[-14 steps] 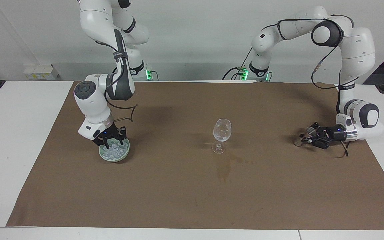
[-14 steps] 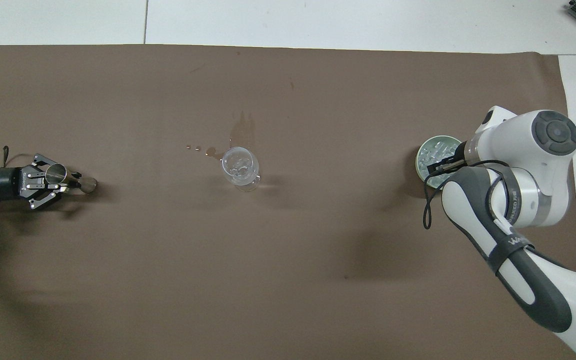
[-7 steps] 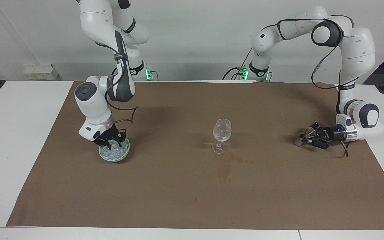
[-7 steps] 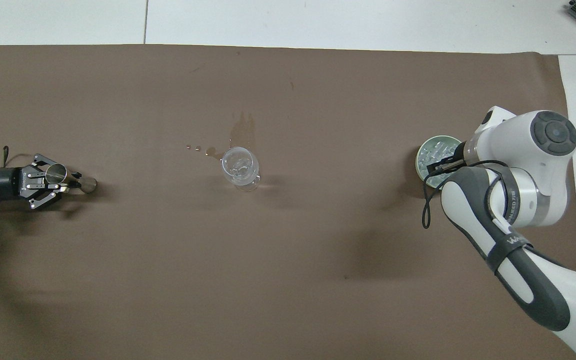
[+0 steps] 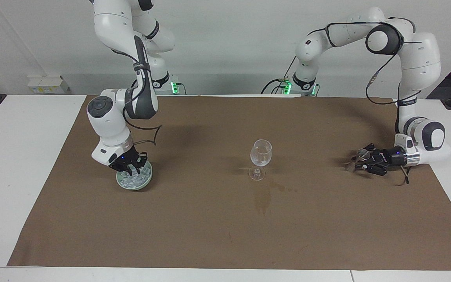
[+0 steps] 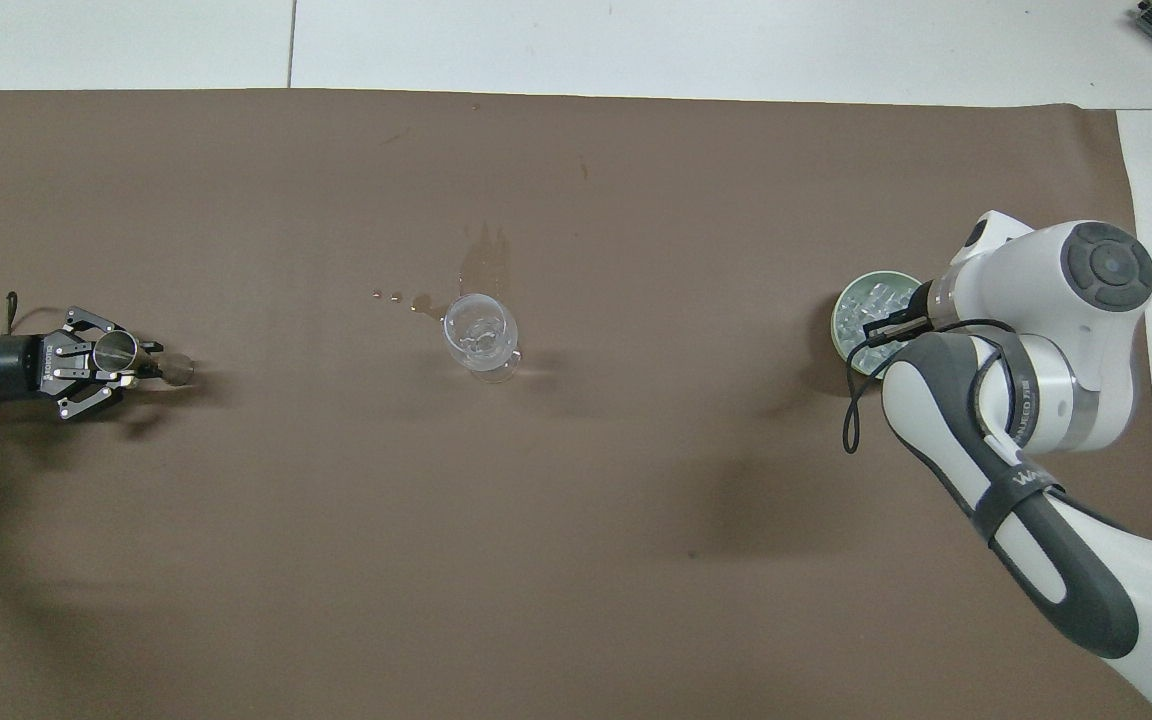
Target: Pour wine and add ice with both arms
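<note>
A clear stemmed glass (image 5: 260, 154) (image 6: 479, 330) stands mid-mat with glassy bits in its bowl. The wine is out of view. The ice (image 5: 138, 180) (image 6: 861, 303) fills a pale green dish (image 5: 120, 182) (image 6: 839, 322) toward the right arm's end. My right gripper (image 5: 132, 170) (image 6: 876, 328) points down into that dish, its fingers drawn together on a whitish chunk. At the left arm's end my left gripper (image 5: 360, 160) (image 6: 126, 360) lies low and level. It is opening around a small upright metal stemmed cup (image 5: 363, 154) (image 6: 116, 350), whose foot is at the mat.
A brown mat (image 5: 225, 235) (image 6: 576, 550) covers the table. A wet stain (image 5: 262, 197) (image 6: 486, 260) lies beside the glass, farther from the robots. A few drops (image 6: 386, 296) dot the mat next to it.
The right gripper's fingers closed in among the ice and the hand stayed at about the same height. The left gripper stayed where it was with the cup.
</note>
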Controlling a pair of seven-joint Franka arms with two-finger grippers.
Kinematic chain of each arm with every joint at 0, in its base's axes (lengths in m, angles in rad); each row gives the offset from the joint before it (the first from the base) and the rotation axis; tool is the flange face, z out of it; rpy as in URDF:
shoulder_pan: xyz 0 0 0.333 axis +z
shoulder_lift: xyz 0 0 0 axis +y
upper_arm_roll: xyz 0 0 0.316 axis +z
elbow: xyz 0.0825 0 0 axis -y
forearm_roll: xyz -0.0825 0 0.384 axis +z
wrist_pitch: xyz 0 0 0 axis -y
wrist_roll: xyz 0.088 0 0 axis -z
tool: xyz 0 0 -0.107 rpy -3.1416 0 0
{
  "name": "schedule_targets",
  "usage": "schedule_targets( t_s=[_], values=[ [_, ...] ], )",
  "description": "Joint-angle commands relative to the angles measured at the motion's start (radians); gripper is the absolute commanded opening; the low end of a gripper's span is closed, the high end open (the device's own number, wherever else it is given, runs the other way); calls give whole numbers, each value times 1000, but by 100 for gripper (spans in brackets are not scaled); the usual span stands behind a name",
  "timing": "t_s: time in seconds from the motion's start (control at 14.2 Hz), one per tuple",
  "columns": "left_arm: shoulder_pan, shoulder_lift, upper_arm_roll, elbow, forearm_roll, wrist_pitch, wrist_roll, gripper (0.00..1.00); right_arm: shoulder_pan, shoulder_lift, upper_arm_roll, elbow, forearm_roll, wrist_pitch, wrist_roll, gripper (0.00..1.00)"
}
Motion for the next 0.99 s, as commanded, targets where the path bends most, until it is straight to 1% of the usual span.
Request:
schedule_targets(
  t_s=[0.0,0.07,0.14,0.21,0.42,0.56,0.71,0.85,0.92],
  values=[
    [13,1,-6,23,29,5,3,49,-2,9,4,11,21,10,32,4],
    [14,-2,-5,25,33,8,3,52,-2,6,4,22,21,-2,35,0],
    [16,-5,-5,26,34,8,1,62,-2,-5,4,25,23,-20,45,0],
    [22,-7,1,35,46,9,1,64,-2,-23,4,28,21,-49,68,0],
    [28,-25,15,62,100,11,0,65,-1,-69,4,65,21,-137,89,0],
    [25,-54,39,84,125,12,-2,64,1,-85,4,78,23,-155,92,0],
    [16,-117,53,95,164,12,-20,62,2,-91,4,80,23,-158,90,0],
    [7,-167,56,114,215,12,-124,61,13,-103,3,83,23,-166,92,0],
    [-10,-207,55,117,256,12,-190,61,13,-103,3,88,23,-169,92,0]
  ],
)
